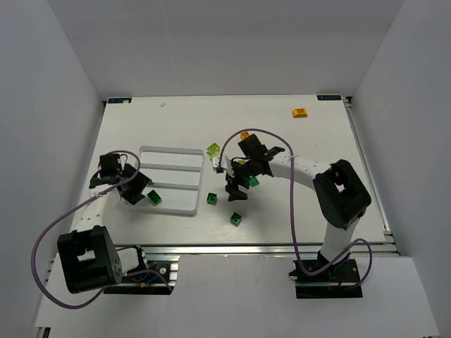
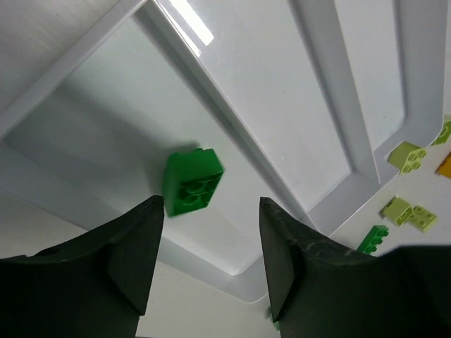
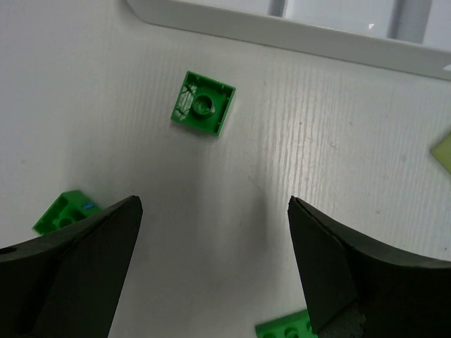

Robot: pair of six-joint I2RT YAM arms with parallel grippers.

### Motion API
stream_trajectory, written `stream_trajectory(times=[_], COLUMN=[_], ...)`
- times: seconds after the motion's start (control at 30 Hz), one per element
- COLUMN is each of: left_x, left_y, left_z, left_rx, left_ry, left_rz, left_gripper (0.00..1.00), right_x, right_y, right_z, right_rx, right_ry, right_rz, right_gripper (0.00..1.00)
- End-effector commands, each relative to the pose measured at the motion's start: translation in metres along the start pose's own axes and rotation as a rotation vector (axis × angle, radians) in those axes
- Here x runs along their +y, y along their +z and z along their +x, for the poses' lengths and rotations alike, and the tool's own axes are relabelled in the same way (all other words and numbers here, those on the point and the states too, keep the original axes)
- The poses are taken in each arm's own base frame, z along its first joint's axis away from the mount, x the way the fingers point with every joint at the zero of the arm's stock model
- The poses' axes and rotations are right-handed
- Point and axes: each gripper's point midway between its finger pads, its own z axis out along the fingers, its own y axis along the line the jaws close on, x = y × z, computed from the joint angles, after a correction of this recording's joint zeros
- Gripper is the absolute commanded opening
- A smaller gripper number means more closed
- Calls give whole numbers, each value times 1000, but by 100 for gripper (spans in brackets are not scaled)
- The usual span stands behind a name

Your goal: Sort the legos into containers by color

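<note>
While my left gripper (image 1: 137,191) hangs over the white tray (image 1: 169,149), jaws apart and empty, a dark green brick (image 2: 192,182) lies loose in the compartment nearest the worktop's near edge. My right gripper (image 3: 213,204) gapes wide (also empty) above a second green brick (image 3: 203,104), which sits just off the tray's near-right corner. If I descend off-centre, I could shove it against the tray wall. A neighbouring green brick (image 3: 63,211) crowds my finger, and lime pieces (image 2: 406,156) lie beyond.
</note>
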Motion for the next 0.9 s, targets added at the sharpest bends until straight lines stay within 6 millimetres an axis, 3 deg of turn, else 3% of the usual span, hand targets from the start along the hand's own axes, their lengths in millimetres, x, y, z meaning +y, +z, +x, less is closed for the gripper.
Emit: stream_trajectory(times=[0.0,0.17,0.37,0.53,0.6,0.7,0.87], left_x=[-7,-19,-38,-42,-40,-40,-54], left_y=[-11,-33,-69,-84,-86,-92,-112], left_z=[-4,-17,-26,-21,-16,-12,-9], left_rx=[-21,-70,-121,-135,-128,-142,-190], left_ry=[25,56,67,53,42,39,77], left_rz=[19,39,110,152,153,178,291], left_gripper=[68,69,76,76,76,74,55], right_x=[-25,-26,-10,7,-1,-12,-21], right_y=[17,41,65,81,86,91,86], right_z=[-14,-14,-23,-27,-27,-25,-18], right_rx=[-43,-43,-53,-43,-37,-27,-2], right_ry=[-73,-88,-56,-23,8,69,103], right_rz=[95,119,60,32,77,141,192], right_gripper=[89,89,89,88,86,76,42])
